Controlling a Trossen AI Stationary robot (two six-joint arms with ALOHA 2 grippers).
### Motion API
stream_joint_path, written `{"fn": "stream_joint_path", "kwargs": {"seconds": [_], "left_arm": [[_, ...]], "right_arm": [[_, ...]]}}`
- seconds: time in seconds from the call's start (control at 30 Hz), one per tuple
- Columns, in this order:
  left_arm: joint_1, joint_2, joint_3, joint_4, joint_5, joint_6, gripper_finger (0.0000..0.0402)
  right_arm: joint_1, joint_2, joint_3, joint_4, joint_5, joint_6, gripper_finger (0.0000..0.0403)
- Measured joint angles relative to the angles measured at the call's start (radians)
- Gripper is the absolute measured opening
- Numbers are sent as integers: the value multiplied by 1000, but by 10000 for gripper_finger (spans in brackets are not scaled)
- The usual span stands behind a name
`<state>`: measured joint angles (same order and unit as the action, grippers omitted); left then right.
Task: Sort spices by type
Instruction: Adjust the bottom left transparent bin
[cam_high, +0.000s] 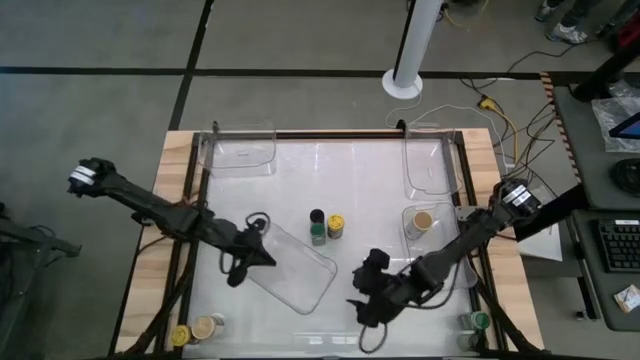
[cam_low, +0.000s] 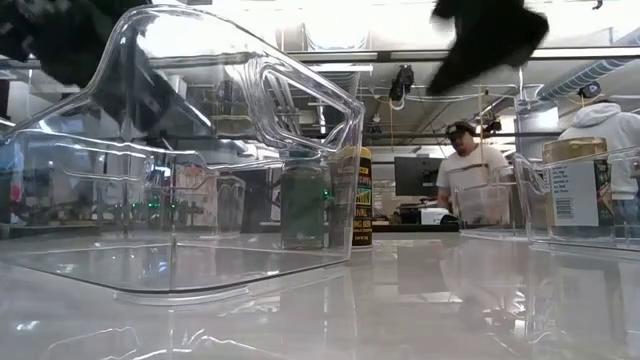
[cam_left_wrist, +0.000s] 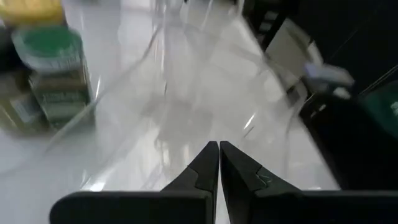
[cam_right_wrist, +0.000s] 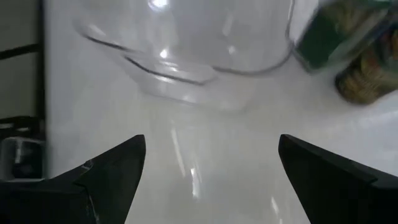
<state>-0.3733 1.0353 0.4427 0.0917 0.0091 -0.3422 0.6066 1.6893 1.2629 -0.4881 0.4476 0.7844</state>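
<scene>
A clear plastic tray (cam_high: 295, 265) lies slantwise on the table's near middle and fills the left of the low view (cam_low: 200, 180). My left gripper (cam_high: 243, 262) (cam_left_wrist: 219, 152) is shut at the tray's left end. My right gripper (cam_high: 364, 286) (cam_right_wrist: 211, 162) hangs open and empty above the table, just right of the tray's right end (cam_right_wrist: 186, 68). A green-lidded jar (cam_high: 317, 229) (cam_left_wrist: 53, 74) (cam_right_wrist: 326, 37) and a yellow-lidded jar (cam_high: 337, 226) (cam_right_wrist: 367, 78) stand side by side on the table beyond the tray. My left gripper is shut on the clear tray's left end (cam_left_wrist: 205, 124), with only a hairline gap between the fingers (cam_left_wrist: 199, 171). The fingers themselves hide the place of contact, so I cannot tell which part of the wall or rim they have. The tray's floor (cam_low: 200, 280) rests on the table.
Two more clear trays stand at the far left (cam_high: 242, 150) and far right (cam_high: 432, 160). A third tray at the right (cam_high: 410, 232) holds a tan-lidded jar (cam_high: 423, 220). Jars stand at the near left corner (cam_high: 192, 331) and near right corner (cam_high: 478, 322). People show beyond the table (cam_low: 465, 160).
</scene>
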Motion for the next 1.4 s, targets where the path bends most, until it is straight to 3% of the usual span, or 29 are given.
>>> {"fn": "stream_joint_path", "kwargs": {"seconds": [0.17,0.37,0.5,0.7,0.87,1.17,1.4], "left_arm": [[3,96,61,-26,0,12,0],[3,122,174,-217,-17,16,0],[4,135,223,-223,-25,32,0],[4,142,213,-261,-24,28,0],[7,152,154,-256,-34,-26,0],[102,154,93,-250,-316,-71,0],[157,146,109,-355,-365,-43,0]], "right_arm": [[-38,95,-1,79,-11,26,359],[-114,202,74,195,40,-137,359],[-187,247,150,218,125,-247,359],[-266,298,207,220,143,-302,359],[-238,280,208,201,140,-317,359],[-141,201,208,194,142,-292,359],[-93,196,208,140,152,-268,359]]}}
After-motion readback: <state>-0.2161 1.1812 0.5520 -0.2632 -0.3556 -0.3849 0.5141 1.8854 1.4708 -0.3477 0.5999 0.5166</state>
